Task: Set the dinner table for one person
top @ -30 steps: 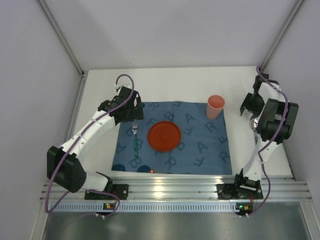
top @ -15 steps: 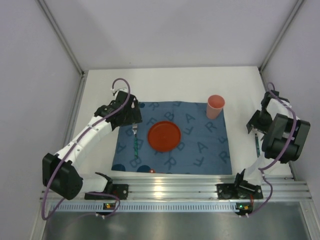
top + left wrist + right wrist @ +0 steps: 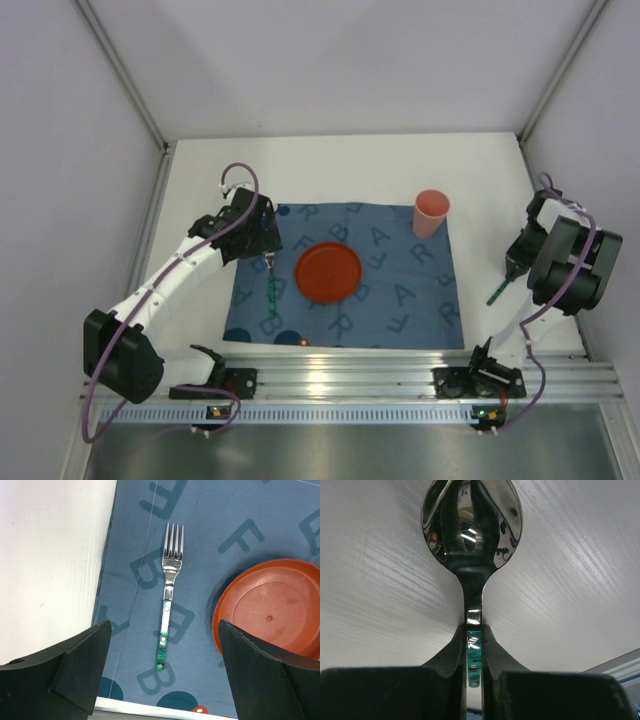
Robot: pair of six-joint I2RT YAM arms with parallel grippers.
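Observation:
On the white dinner table [image 3: 350, 165] lies a blue letter-print mat [image 3: 400, 290]. An orange plate [image 3: 329, 271] sits at the mat's middle, and a green-handled fork [image 3: 270, 285] lies left of it. A pink cup [image 3: 431, 212] stands at the mat's far right corner. My left gripper [image 3: 262, 240] is open and empty above the fork [image 3: 169, 600], with the plate [image 3: 272, 610] to its right. My right gripper [image 3: 513, 265] is at the table's right side, off the mat. It is shut [image 3: 473, 635] on the green handle of a spoon [image 3: 471, 525], bowl pointing away over the white surface.
The ribbed aluminium rail [image 3: 350, 375] runs along the near edge with both arm bases on it. Grey walls close in the left, back and right sides. Bare white tabletop [image 3: 50, 555] lies left of the mat.
My right gripper has moved toward the near side along the table's right edge, and closed on the spoon. My left gripper has shifted slightly over the fork.

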